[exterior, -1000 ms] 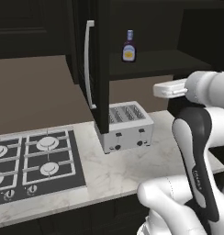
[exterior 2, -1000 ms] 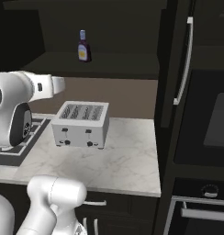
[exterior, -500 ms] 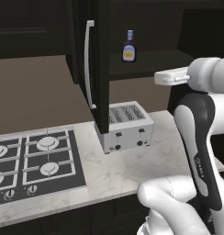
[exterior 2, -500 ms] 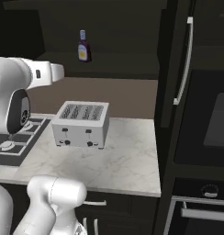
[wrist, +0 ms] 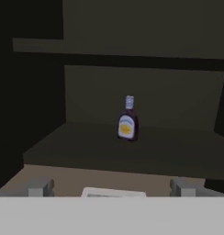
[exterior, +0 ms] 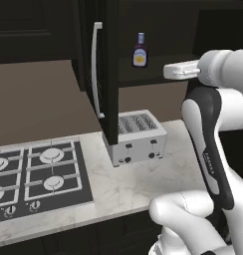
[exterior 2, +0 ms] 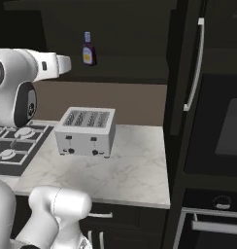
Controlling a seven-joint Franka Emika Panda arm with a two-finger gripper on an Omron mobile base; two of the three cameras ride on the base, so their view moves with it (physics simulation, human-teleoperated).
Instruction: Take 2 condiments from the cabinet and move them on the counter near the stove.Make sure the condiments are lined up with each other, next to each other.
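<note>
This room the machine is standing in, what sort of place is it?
A kitchen, computer-rendered rather than real. A black gas stove is set into a marbled counter, a silver toaster stands on it, and a small dark bottle sits on the shelf of an open black cabinet.

Dark bottle (wrist: 127, 123) upright on cabinet shelf (wrist: 86, 149); toaster (exterior: 135, 136) on marbled counter (exterior: 138, 184).
</note>
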